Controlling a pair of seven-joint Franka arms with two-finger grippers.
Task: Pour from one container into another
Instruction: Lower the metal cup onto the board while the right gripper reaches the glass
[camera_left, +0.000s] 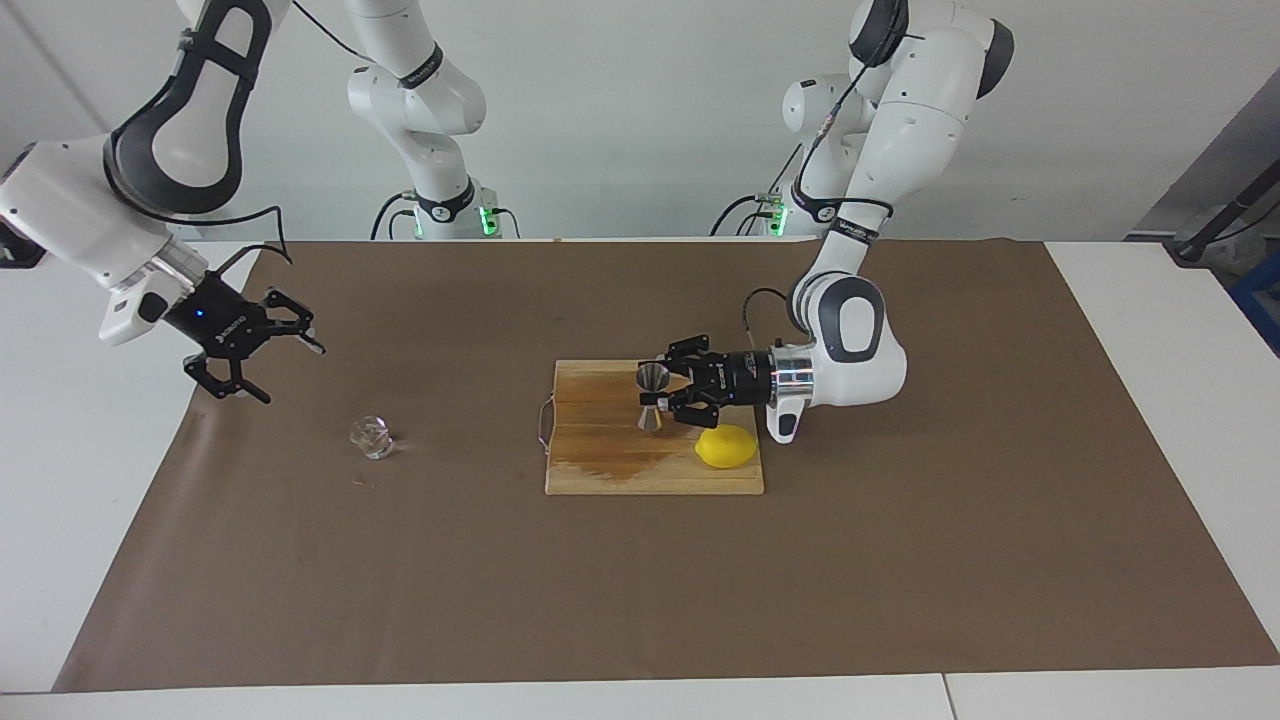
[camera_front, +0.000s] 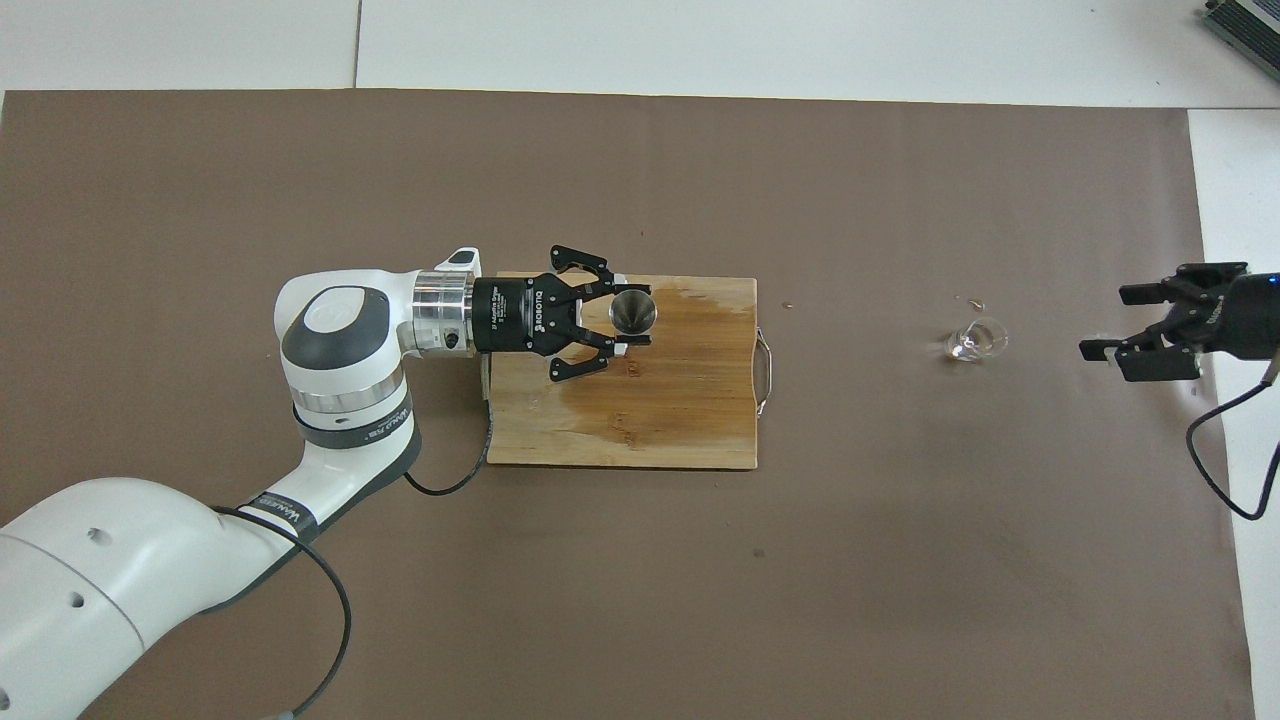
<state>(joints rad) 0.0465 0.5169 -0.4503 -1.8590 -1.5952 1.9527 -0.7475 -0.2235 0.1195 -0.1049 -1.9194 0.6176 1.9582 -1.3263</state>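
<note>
Left gripper (camera_left: 662, 398) is clamped on the jigger (camera_left: 652, 397), upright over the board (camera_left: 610, 470). Right gripper (camera_left: 262, 345), spread wide and empty, hovers to one side of the glass cup (camera_left: 372, 437) on the bench. Pour not begun; cup grasp remains.

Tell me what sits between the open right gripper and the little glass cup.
Nothing: only bare brown mat separates the right gripper from the glass cup. The overhead view shows it best; the facing view agrees.
</note>
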